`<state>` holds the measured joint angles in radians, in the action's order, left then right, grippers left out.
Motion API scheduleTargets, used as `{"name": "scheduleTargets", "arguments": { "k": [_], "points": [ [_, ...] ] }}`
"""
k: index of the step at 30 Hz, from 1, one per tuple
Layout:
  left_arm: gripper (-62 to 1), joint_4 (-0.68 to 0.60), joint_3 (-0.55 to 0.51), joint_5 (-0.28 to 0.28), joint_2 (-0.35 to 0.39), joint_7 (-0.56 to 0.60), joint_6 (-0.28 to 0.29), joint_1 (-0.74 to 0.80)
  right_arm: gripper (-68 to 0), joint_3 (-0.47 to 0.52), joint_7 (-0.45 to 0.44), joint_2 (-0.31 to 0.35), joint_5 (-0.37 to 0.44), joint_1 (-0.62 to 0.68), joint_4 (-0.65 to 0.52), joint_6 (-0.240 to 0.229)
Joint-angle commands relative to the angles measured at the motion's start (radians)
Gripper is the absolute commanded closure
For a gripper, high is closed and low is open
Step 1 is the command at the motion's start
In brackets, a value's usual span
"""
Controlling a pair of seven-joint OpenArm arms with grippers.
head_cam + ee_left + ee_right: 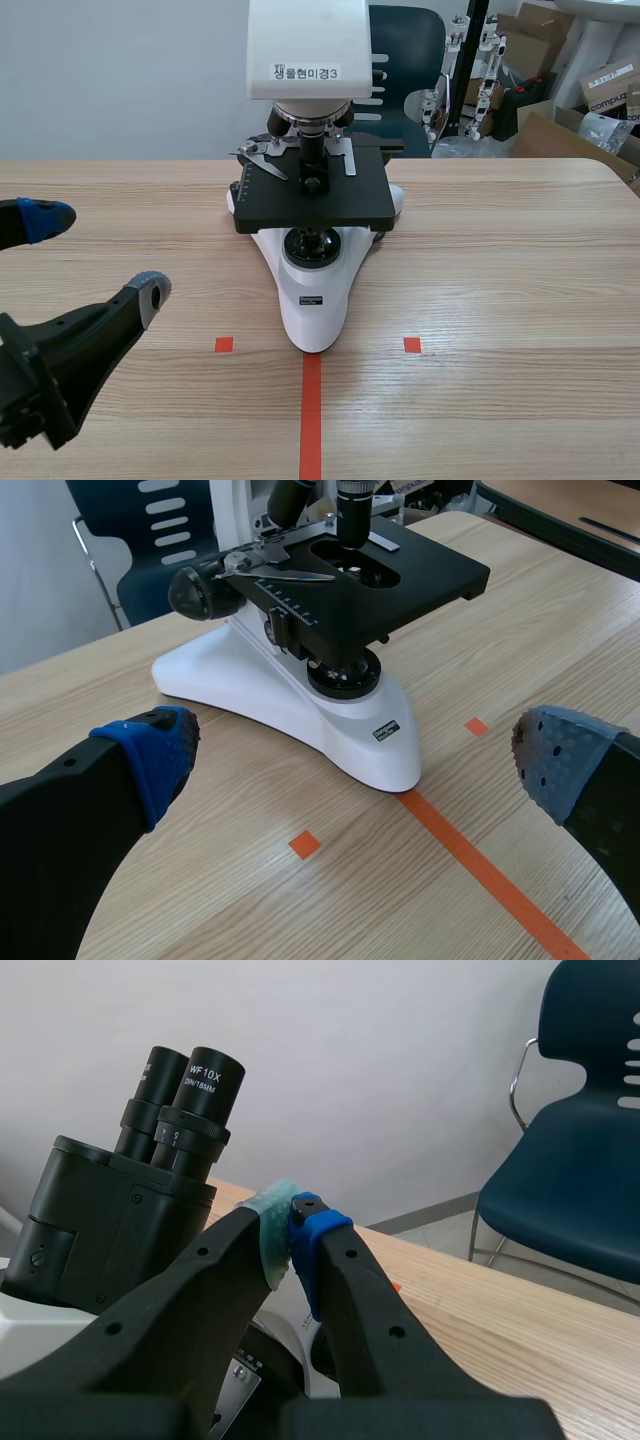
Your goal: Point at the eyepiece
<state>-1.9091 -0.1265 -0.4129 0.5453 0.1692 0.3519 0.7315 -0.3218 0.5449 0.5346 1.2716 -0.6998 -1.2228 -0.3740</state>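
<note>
the right gripper [292, 1222], jaws pressed together on nothing, sits with its tip just beside the eyepiece [205, 1075] atop the microscope [312, 280] at mid-table, not touching. the pointing looks nearly done, perhaps needing closer aim. the left gripper [98, 252] hangs spread at the near left.

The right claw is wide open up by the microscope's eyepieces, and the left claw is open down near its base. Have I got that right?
Not quite. The right claw is shut, its pads pressed together, as the right wrist view shows. It is indeed up by the eyepieces, and the left claw is open near the microscope base.
</note>
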Motion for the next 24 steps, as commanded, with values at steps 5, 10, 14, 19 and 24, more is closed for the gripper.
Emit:
{"name": "scheduleTargets", "arguments": {
  "k": [5,10,14,19,24],
  "points": [
    [-62.3,-0.021,0.001,-0.011,-0.01,0.014,-0.001,-0.001,-0.7,0.013,-0.011,0.008,0.011,-0.026,-0.014,0.0],
    [-62.3,-0.021,0.001,-0.011,-0.01,0.014,-0.001,-0.001,-0.7,0.013,-0.011,0.008,0.011,-0.026,-0.014,0.0],
    [-62.3,-0.021,0.001,-0.011,-0.01,0.014,-0.001,-0.001,-0.7,0.013,-0.011,0.008,0.011,-0.026,-0.014,0.0],
    [-62.3,-0.021,0.001,-0.011,-0.01,0.014,-0.001,-0.001,-0.7,0.013,-0.011,0.008,0.011,-0.026,-0.014,0.0],
    [-62.3,-0.021,0.001,-0.011,-0.01,0.014,-0.001,-0.001,-14.6,0.013,-0.012,0.009,0.012,-0.026,-0.014,0.0]
  ]
}}
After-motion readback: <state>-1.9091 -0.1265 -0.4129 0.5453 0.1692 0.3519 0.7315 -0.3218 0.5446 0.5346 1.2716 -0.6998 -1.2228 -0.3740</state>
